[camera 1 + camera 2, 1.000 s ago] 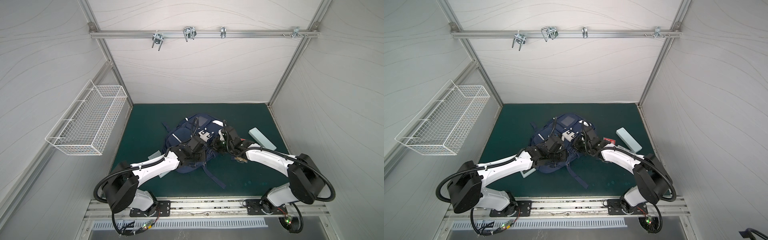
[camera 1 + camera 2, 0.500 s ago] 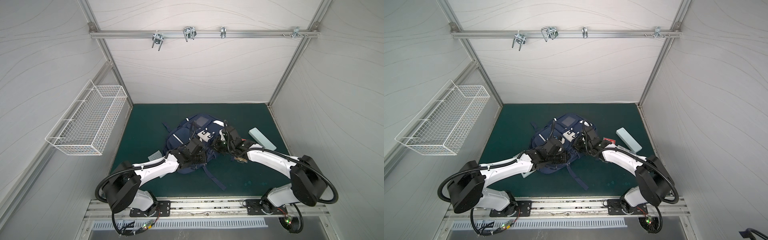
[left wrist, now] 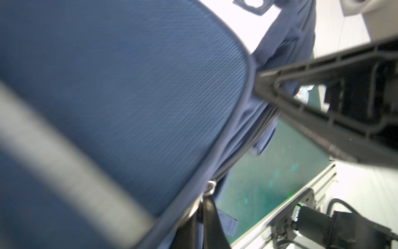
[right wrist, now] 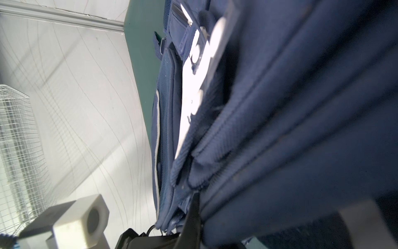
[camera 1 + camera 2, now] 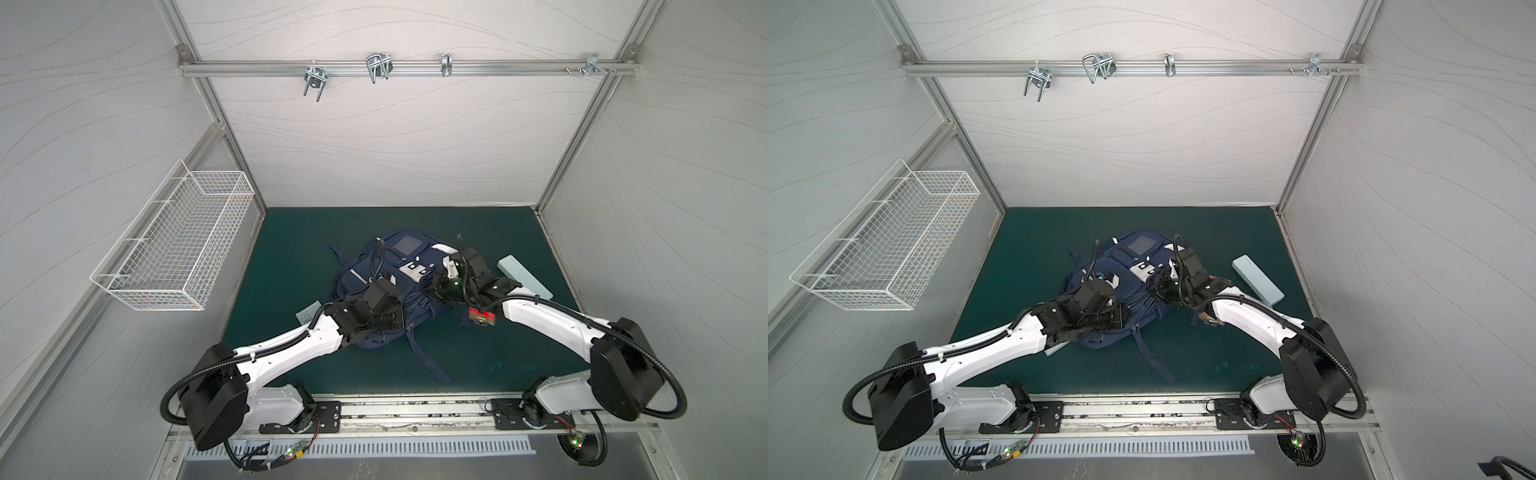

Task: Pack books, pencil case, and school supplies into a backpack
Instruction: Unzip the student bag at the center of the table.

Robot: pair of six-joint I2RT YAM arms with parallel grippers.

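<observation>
Navy backpack (image 5: 351,286) lies mid-surface (image 5: 291,249), and we see both hands on it. The left hand (image 5: 399,313) is clenched at the backpack's piped edge; we can't tell if it pinches fabric. The right hand (image 5: 434,287) is clenched on a fabric fold at the backpack's right side. The pale blue pencil case (image 5: 524,276) lies right of the backpack, apart. The calculator (image 5: 308,314) peeks out at its left.

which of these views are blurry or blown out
Left wrist: the backpack sits so close that its grey stripe smears, and the bright background blows out. Right wrist: near fabric is soft, the far pocket sharper. Both top views: sharp, evenly lit, no glare.
</observation>
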